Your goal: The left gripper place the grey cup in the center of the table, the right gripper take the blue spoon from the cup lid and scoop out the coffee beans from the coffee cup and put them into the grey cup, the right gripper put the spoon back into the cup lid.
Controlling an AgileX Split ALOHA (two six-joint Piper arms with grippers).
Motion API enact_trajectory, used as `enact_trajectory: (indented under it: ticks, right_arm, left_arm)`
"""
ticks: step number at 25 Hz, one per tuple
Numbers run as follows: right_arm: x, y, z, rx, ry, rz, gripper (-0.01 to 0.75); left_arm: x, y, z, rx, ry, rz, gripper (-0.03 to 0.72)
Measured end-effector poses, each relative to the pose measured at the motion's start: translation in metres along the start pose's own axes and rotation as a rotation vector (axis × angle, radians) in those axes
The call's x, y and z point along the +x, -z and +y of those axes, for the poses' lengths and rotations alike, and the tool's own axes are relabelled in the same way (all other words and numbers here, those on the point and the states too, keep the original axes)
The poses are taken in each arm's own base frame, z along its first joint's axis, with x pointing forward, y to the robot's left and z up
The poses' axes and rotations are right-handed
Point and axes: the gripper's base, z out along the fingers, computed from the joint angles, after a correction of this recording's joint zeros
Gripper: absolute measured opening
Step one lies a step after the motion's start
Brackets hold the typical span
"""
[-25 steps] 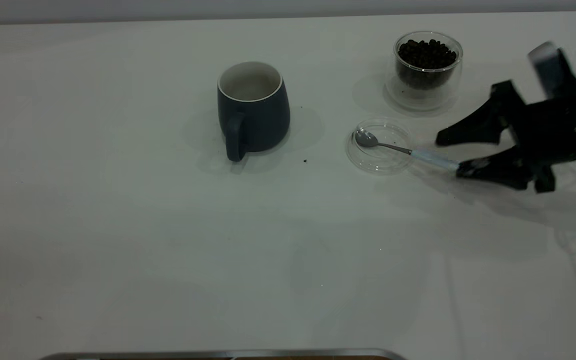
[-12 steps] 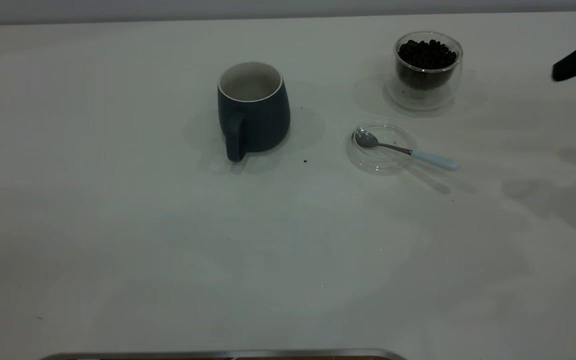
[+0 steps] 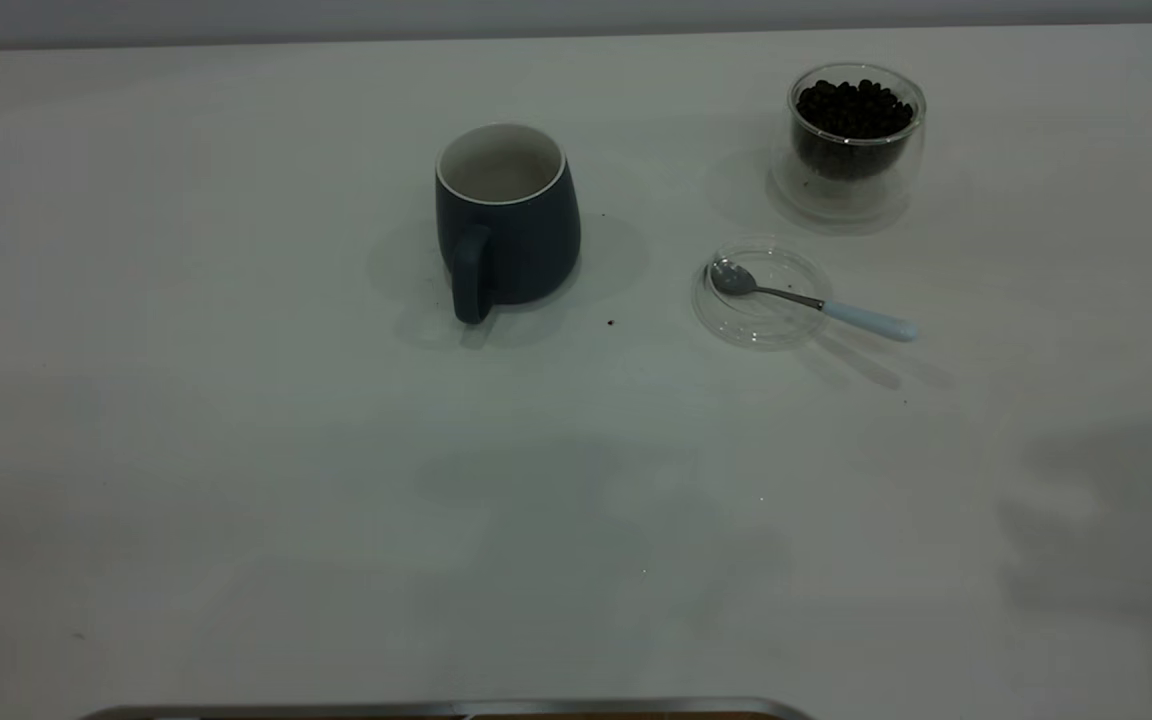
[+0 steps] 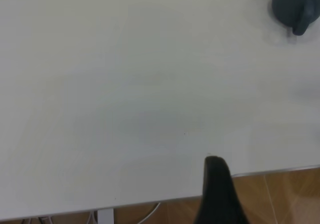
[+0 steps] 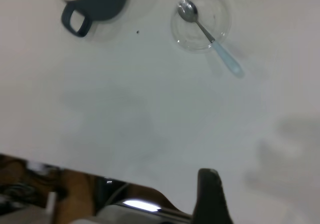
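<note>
While out of the exterior view, right gripper (image 5: 210, 194) well apart from blue spoon (image 3: 808, 300).

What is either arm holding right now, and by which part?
Nothing: the blue spoon lies free, bowl in the cup lid, no arm near it.

The white worktop (image 3: 236, 450) carries the grey cup (image 3: 508, 220) upright near its middle, handle toward the camera. To its right stand the coffee cup (image 3: 856, 135) (filled with coffee beans (image 3: 854, 108)) and, nearer, the cup lid (image 3: 761, 292) holding the blue spoon (image 3: 816, 303).
</note>
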Motion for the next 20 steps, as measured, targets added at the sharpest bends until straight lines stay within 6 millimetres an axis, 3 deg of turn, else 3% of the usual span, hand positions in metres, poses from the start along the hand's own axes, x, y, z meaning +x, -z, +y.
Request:
enact_trajectory:
  ticks: [3,14,20]
  right_arm:
    - [0.017,0.029,0.009,0.018,0.083,-0.026,0.593]
    - [0.083,0.105,0.028,0.097,0.257,-0.219,0.592]
    - [0.132,0.107,0.025,0.123,0.297,-0.313,0.592]
  left_arm:
    - [0.0,0.0,0.0,0.0,-0.001,0.0,0.568]
    - [0.0,0.0,0.0,0.0,-0.002,0.0,0.568]
    - [0.0,0.0,0.0,0.0,-0.001,0.0,0.568]
